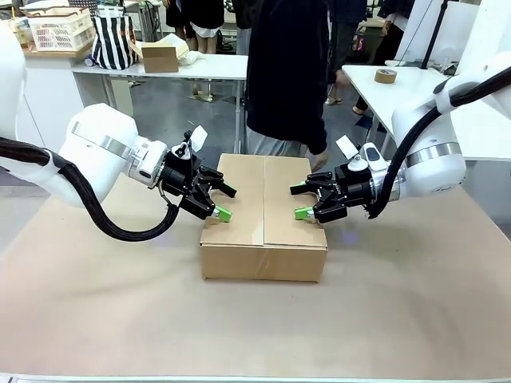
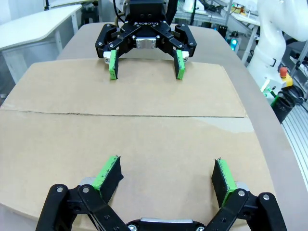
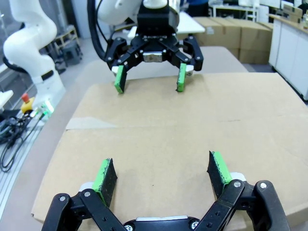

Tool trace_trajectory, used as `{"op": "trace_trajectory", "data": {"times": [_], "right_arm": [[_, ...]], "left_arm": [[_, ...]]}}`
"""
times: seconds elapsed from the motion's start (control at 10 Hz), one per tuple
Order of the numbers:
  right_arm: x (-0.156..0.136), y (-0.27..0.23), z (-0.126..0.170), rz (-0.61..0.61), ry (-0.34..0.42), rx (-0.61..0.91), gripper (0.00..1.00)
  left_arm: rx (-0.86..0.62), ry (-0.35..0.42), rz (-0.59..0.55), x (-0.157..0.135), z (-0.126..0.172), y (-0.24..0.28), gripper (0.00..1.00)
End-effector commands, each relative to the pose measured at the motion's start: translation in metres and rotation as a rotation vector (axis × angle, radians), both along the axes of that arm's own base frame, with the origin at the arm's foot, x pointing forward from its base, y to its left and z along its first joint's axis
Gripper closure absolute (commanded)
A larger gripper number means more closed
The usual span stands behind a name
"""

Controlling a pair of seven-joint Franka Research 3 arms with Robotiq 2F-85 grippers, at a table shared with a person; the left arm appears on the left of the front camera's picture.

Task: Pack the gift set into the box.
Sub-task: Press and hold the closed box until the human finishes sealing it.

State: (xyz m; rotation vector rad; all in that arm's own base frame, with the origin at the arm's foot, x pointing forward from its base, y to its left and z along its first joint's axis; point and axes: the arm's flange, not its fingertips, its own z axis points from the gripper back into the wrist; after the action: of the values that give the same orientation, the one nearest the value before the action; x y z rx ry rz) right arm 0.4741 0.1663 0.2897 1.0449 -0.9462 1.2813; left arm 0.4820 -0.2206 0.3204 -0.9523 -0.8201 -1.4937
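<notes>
The box (image 1: 263, 199) is a plain brown carton lying in the middle of the table, its top flaps shut along a centre seam, so its inside is hidden. My left gripper (image 1: 226, 203) hovers open over the box's left edge, and it rises open from the bottom of the left wrist view (image 2: 166, 173). My right gripper (image 1: 299, 202) hovers open over the box's right edge, facing the left one. The right wrist view has the right gripper (image 3: 161, 175) open above the box top (image 3: 159, 130), with the left gripper (image 3: 149, 79) across from it. Neither holds anything.
A person in dark clothes (image 1: 287, 72) stands just behind the box, one hand (image 1: 319, 159) hanging near its far right corner. On the back tables are a small brown carton (image 1: 160, 57), a striped bag (image 1: 112, 40) and a tape roll (image 1: 386, 76).
</notes>
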Motion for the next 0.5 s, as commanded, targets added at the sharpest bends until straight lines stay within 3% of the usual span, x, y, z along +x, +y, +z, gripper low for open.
{"op": "trace_trajectory", "data": {"times": [0.0,0.4], "right_arm": [[-0.0013,-0.0003,-0.0020,0.002,-0.005,-0.003,0.00],[-0.0013,-0.0003,-0.0020,0.002,-0.005,-0.003,0.00]], "left_arm": [[0.003,-0.003,-0.005,-0.0013,-0.0039,0.0000,0.00],[0.003,-0.003,-0.005,-0.0013,-0.0039,0.0000,0.00]]}}
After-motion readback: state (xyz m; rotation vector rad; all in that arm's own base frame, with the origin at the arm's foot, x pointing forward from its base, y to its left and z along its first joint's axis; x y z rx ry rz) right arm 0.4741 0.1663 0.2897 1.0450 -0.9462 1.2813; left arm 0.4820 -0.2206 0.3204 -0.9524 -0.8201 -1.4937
